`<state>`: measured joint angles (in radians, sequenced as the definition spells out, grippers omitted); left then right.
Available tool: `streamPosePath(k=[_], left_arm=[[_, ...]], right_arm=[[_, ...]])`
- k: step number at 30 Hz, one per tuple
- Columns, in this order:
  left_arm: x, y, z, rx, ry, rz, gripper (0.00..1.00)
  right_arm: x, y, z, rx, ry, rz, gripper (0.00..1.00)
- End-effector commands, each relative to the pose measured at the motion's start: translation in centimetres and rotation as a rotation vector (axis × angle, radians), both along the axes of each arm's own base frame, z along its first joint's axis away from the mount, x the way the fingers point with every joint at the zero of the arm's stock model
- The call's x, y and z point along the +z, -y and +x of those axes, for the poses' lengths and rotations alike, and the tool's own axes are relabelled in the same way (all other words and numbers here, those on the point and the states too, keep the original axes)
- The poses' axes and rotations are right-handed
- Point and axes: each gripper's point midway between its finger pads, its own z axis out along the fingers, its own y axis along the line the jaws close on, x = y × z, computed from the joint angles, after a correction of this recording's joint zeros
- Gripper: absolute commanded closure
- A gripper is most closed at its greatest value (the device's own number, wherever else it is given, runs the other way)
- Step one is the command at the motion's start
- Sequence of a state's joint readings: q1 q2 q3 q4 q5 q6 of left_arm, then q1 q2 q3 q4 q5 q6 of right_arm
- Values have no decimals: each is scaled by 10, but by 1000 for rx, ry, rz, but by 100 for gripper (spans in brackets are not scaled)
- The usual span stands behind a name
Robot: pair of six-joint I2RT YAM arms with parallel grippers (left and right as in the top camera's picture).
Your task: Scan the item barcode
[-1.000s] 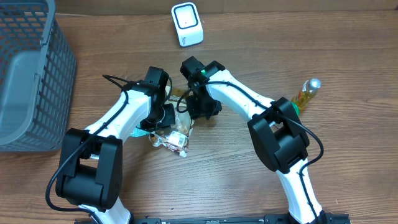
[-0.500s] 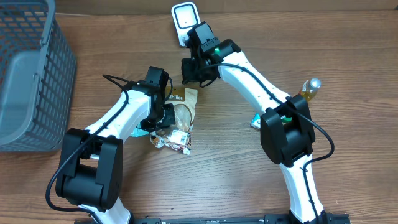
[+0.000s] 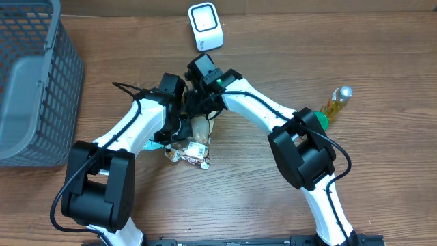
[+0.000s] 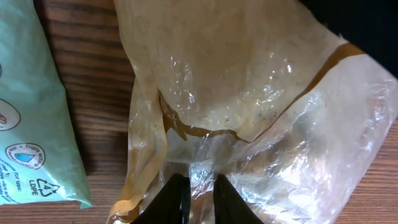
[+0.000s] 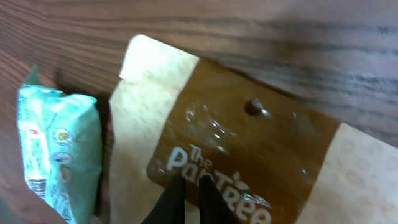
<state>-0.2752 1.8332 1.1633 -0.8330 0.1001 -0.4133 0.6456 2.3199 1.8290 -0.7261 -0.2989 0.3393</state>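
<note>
labelled end: crinkly lower end of the snack bag, lower centre of the overhead frame
teal pack: pack (image 4: 31, 124) at the left edge of the left wrist view, LDPE mark readable, flat on the wood just beside the snack bag; in the overhead view mostly hidden under the left arm
left claw: left claw (image 4: 199, 186) at bottom centre of its wrist view, fingers almost together, pinching the clear film at the bag's edge
snack bag: task item, tan and clear plastic bag (image 4: 249, 81), crumpled, centre of the overhead frame between the two claws; brown header with white lettering shows in the right wrist view
right claw: right claw (image 5: 188, 186) closed, fingers side by side at the brown header; cannot tell if any film is pinched between them
bottle: yellowish bottle (image 3: 336, 101) with a pale cap, right of frame, well apart from the bag
basket: grey mesh basket (image 3: 41, 82), upper left corner
scanner: white scanner (image 3: 205, 26), top centre, beyond both claws, apart from the bag
</note>
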Motion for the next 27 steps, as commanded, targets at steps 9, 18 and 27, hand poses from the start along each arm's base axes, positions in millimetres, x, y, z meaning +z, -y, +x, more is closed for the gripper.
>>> streamPosePath(k=[9,18,27], left_arm=[[-6,1,-2,-2,-5,7,81],[-6,3,2,-2,12,3,77],[-6,3,2,-3,11,3,72]], right_arm=[[-32,62,-41,-38,-165,-278,94],[-33,90,-81,-31,-325,-395,93],[-28,101,-116,-44,-447,-486,85]])
